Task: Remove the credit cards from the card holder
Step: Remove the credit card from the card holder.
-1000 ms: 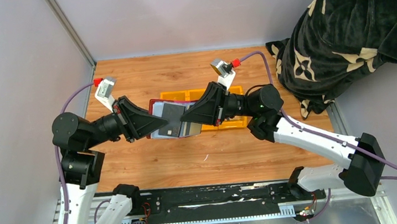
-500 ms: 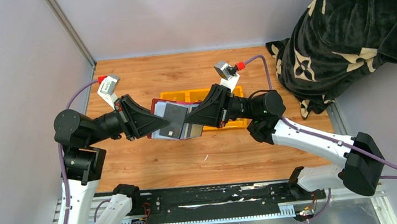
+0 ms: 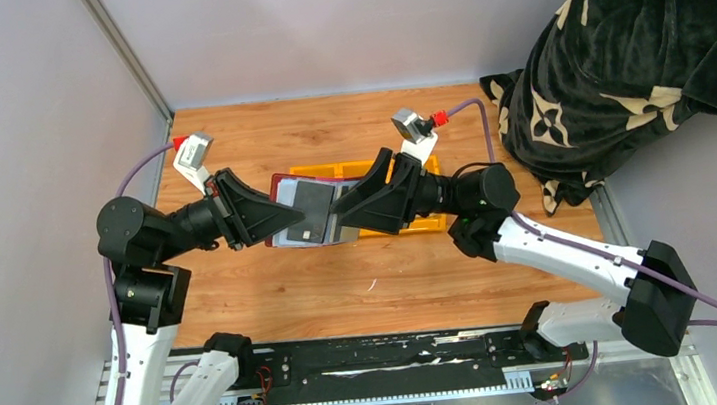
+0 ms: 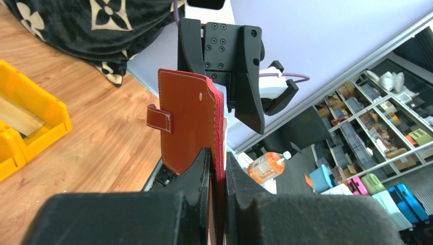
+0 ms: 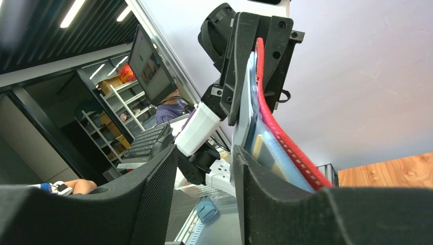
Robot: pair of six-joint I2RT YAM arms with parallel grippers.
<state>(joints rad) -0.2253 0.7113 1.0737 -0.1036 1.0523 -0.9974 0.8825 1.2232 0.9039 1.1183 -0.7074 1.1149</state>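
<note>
The maroon card holder (image 3: pixel 279 184) hangs open in the air above the yellow tray, its left edge clamped in my shut left gripper (image 3: pixel 281 218). A dark grey credit card (image 3: pixel 313 207) sits in its see-through sleeves. In the left wrist view the holder's leather back (image 4: pixel 186 122) stands upright between my fingers, closure tab (image 4: pixel 159 118) on the left. My right gripper (image 3: pixel 343 207) is at the holder's right edge with its jaws open. In the right wrist view the gap of that gripper (image 5: pixel 204 163) shows only background. The holder's red edge (image 5: pixel 286 140) and a tan card edge (image 5: pixel 257 146) lie beside the right finger.
The yellow three-compartment tray (image 3: pixel 425 224) lies on the wooden table under and behind the holder, and shows in the left wrist view (image 4: pixel 30 109). A black flower-patterned blanket (image 3: pixel 620 54) is heaped at the back right corner. A grey wall runs along the left.
My right gripper has gone from shut to open at the holder's right edge. The left gripper keeps hold of the holder, which has shifted slightly toward the back.
</note>
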